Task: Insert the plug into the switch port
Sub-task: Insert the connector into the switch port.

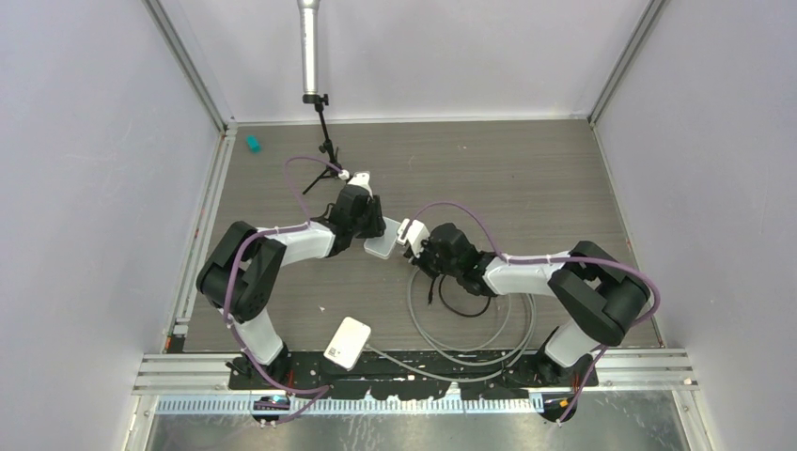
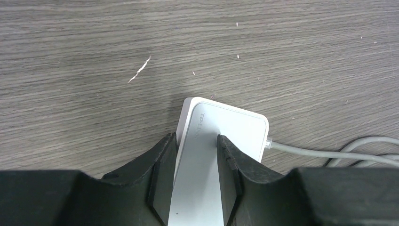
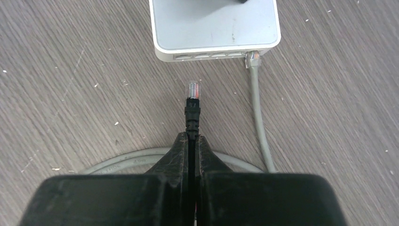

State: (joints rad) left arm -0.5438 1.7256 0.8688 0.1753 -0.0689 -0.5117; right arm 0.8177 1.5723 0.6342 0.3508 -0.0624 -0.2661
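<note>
Your right gripper [image 3: 192,137] is pinched tight on the black cable [image 3: 193,117] just behind the plug [image 3: 193,90]. The plug sits just short of the switch [image 3: 214,23], facing its port row [image 3: 209,56]. Your left gripper [image 2: 196,141] braces the switch with a finger on its top face. The plug stands ahead of the fingers on bare cable, so on contact it may tilt and catch the switch's face between ports. The grey cable [image 3: 257,94] fills the switch's end port; drift that way and you'll foul it.
</note>
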